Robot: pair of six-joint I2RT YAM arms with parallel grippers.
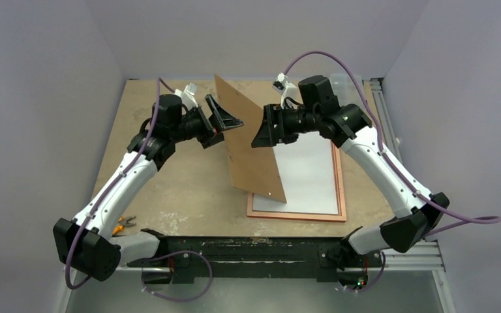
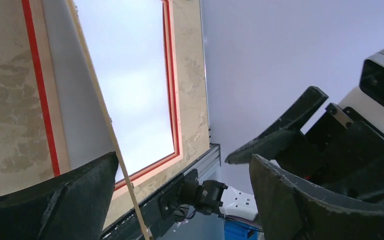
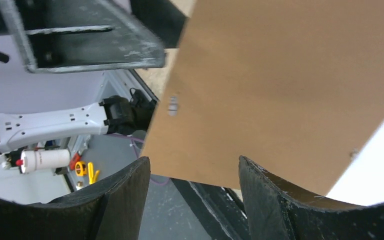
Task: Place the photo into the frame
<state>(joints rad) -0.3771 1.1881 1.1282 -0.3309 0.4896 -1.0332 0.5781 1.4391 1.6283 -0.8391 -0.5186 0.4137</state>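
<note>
Photo (image 1: 308, 171): print side hidden, left part behind tilted board (image 1: 248, 140). Plain white back up, set inside copper-edged frame (image 1: 342, 195), flat on worktop (image 1: 189, 189), 4 o'clock from centre. Lies 5 o'clock of right jaws, which stand apart by the board. Left jaws wide apart, 9 o'clock of board.

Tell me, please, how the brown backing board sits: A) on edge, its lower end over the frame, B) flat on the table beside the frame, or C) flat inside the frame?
A: the backing board stands tilted on edge, its lower corner down on the frame, which lies flat.
</note>
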